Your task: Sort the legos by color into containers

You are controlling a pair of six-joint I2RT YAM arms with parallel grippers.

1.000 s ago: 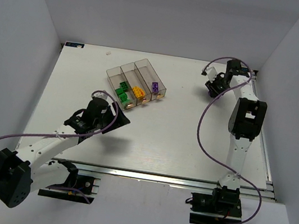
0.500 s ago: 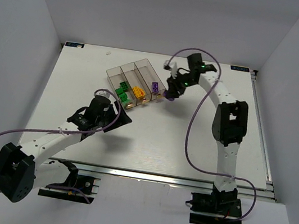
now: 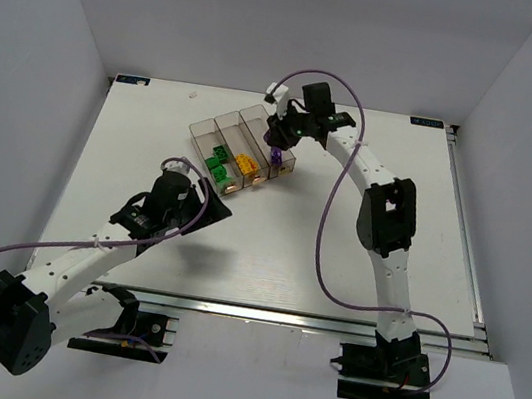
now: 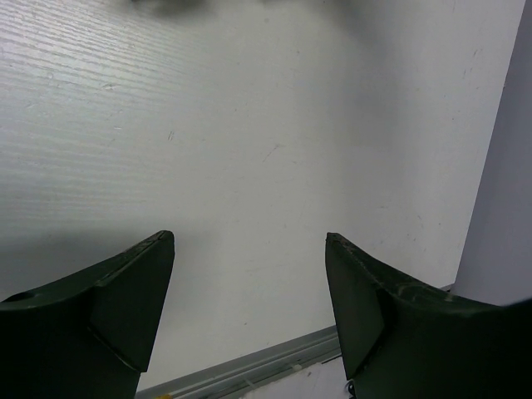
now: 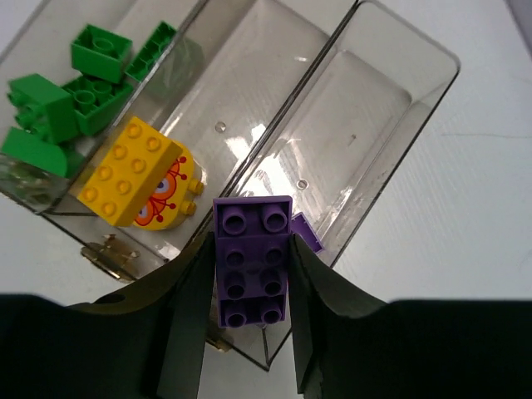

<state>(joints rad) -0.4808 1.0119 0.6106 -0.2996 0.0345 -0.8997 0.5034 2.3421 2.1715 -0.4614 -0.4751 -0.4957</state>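
Three joined clear bins (image 3: 208,128) stand at the table's back centre. In the right wrist view the left bin (image 5: 50,33) holds several green legos (image 5: 79,100). The middle bin (image 5: 249,83) holds a yellow rectangular brick (image 5: 125,170) and a yellow oval one (image 5: 170,198). My right gripper (image 5: 252,274) is shut on a purple brick (image 5: 252,258), held over the near end of the right bin (image 5: 391,91). A second purple brick (image 5: 307,231) lies in that bin, just under it. My left gripper (image 4: 249,283) is open and empty over bare table, in front of the bins (image 3: 206,205).
White walls close in the table on the left, back and right. A metal rail (image 3: 328,321) runs along the near edge. The right arm's purple cable (image 3: 325,239) loops over the table's right half. The left wrist view shows the table's edge strip (image 4: 249,370).
My right arm has swung from the far right corner leftward to above the right bin, carrying the purple brick. My left arm has barely shifted.
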